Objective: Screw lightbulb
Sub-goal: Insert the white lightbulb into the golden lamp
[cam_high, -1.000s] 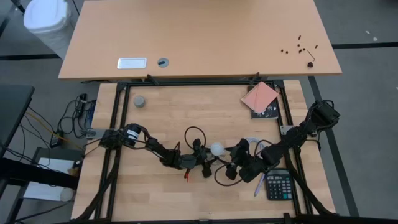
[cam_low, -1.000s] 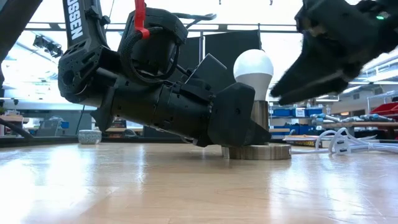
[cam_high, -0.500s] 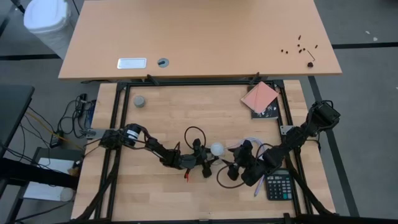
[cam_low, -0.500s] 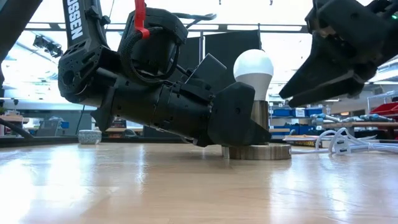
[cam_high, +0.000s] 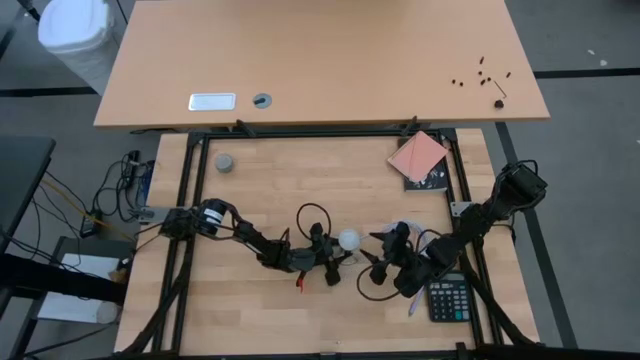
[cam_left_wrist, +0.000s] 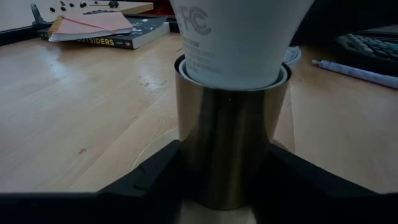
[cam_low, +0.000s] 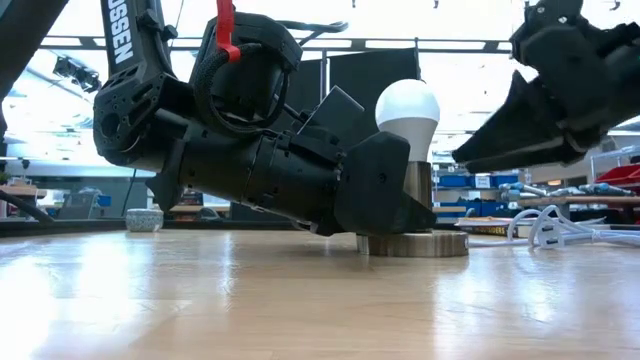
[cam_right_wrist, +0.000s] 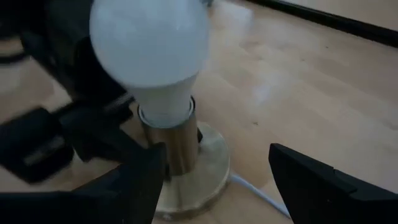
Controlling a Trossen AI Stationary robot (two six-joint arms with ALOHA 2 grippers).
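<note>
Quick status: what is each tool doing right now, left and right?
Left tool: closed on the socket under the lightbulb.
Right tool: open, holding nothing, off the lightbulb.

One camera looks straight down on the whole bench point(cam_high: 300, 190). One sits level at bench height. Both wrist cameras look close at the lightbulb point(cam_left_wrist: 239, 37) in its socket point(cam_left_wrist: 231, 149), shared by all views.

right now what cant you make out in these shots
- How deep the lightbulb is threaded: its screw base sits inside the brass socket in every view.
- Lightbulb's top: cut off by the left wrist picture's edge.
- Small dark bits on the far desk: too small, high view.
</note>
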